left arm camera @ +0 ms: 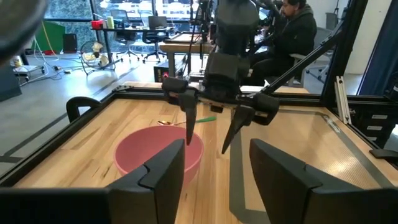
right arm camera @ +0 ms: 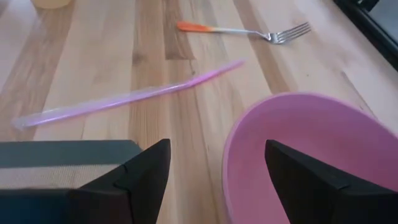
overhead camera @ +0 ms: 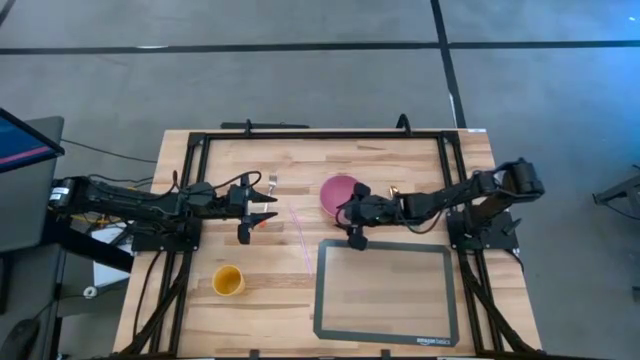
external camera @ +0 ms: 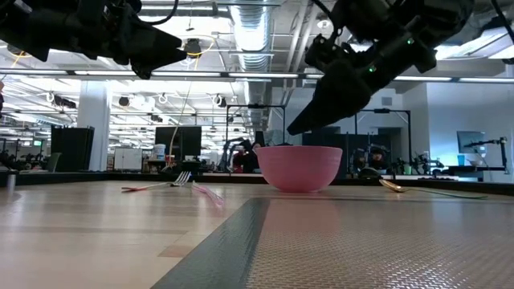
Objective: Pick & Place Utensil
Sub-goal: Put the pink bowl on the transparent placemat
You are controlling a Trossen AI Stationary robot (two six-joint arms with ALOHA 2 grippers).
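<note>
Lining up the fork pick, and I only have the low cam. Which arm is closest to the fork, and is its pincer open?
Observer: The left arm. Its left pincer is open, and from above it sits right by the fork.
Operator: And the other one?
Observer: The right pincer is open too, at the edge of the pink bowl on the side facing the mat.
Operator: Is anything on the table out of my frame?
Observer: Yes, a yellow cup stands upright on the wood, on the left arm's side of the mat.
</note>
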